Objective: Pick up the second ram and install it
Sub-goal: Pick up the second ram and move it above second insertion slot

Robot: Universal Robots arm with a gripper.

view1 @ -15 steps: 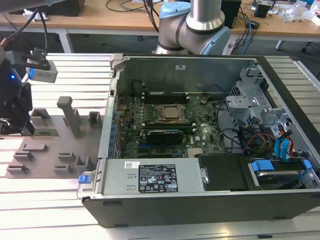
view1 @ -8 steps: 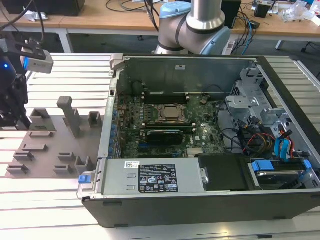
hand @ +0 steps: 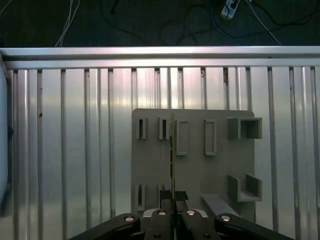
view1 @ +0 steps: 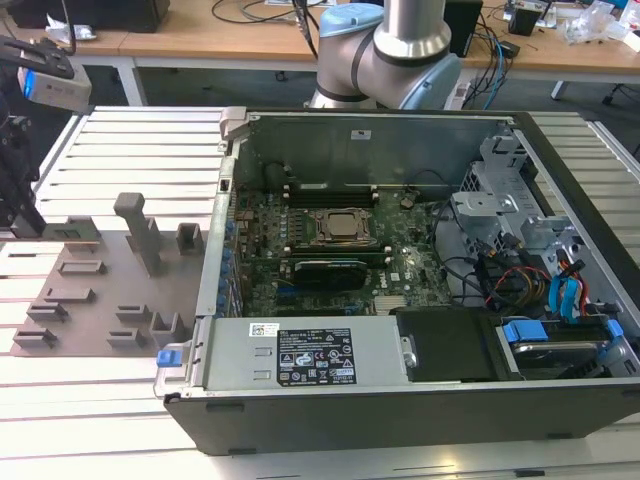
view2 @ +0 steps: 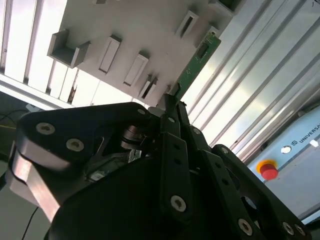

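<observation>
The second ram (view2: 198,59) is a thin green circuit-board stick, and my gripper (view2: 172,100) is shut on one end of it. In the first wrist view the ram (hand: 173,155) appears edge-on, rising from the closed fingertips of the gripper (hand: 173,196) above the grey holder plate (hand: 215,170). In the exterior view the gripper (view1: 20,200) hangs at the far left, over the holder plate's (view1: 100,290) left edge and apart from the open computer case (view1: 400,400). The motherboard's CPU socket (view1: 340,228) lies in the case's middle, with long memory slots (view1: 325,188) beyond it.
The plate carries several slotted holders and a tall grey post (view1: 140,230). It rests on a ribbed metal table (view1: 140,140). Cables and drive bays (view1: 540,270) fill the case's right side. The arm's base (view1: 390,60) stands behind the case. A red stop button (view2: 268,170) sits near the table.
</observation>
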